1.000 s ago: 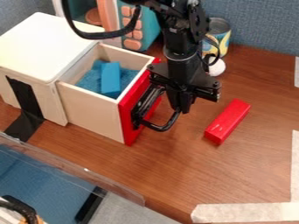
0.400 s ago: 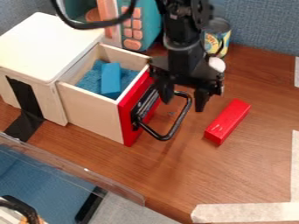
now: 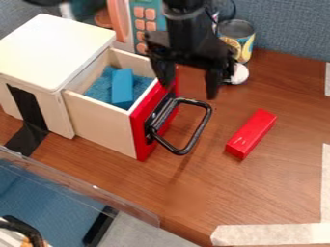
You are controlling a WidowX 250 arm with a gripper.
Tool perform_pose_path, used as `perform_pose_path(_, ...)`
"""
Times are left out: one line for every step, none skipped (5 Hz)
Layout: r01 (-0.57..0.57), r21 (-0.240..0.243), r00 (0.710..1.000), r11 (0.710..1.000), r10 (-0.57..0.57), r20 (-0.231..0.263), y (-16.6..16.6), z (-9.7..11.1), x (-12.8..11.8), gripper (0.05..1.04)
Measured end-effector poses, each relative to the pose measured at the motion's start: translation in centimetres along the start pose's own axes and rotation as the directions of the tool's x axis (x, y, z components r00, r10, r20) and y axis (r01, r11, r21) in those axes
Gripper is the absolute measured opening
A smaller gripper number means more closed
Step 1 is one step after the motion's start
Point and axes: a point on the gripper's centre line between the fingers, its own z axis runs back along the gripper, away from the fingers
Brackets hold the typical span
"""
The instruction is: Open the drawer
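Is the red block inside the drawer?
No, the red block lies outside on the wooden tabletop, while a blue block sits in the open drawer.

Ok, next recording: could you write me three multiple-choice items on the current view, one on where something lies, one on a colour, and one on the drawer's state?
1. Where is the red block?
A) On the white cabinet top
B) Between the gripper's fingers
C) On the table, apart from the drawer

2. What colour is the block inside the drawer?
A) Blue
B) Yellow
C) Green

3. How does the drawer stand?
A) Fully shut
B) Pulled open
C) Lying upside down

Key:
1. C: bare wood shows between the red block and the drawer's red front.
2. A: the block in the drawer is plain blue, brighter than the blue lining around it.
3. B: its wooden side and its contents are in sight, with the red front well out from the cabinet.
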Motion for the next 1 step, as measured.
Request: perform_pose_path(0.013, 0.024, 1.000, 1.000, -0.014, 0.012, 0.90, 2.50, -0.02, 1.000)
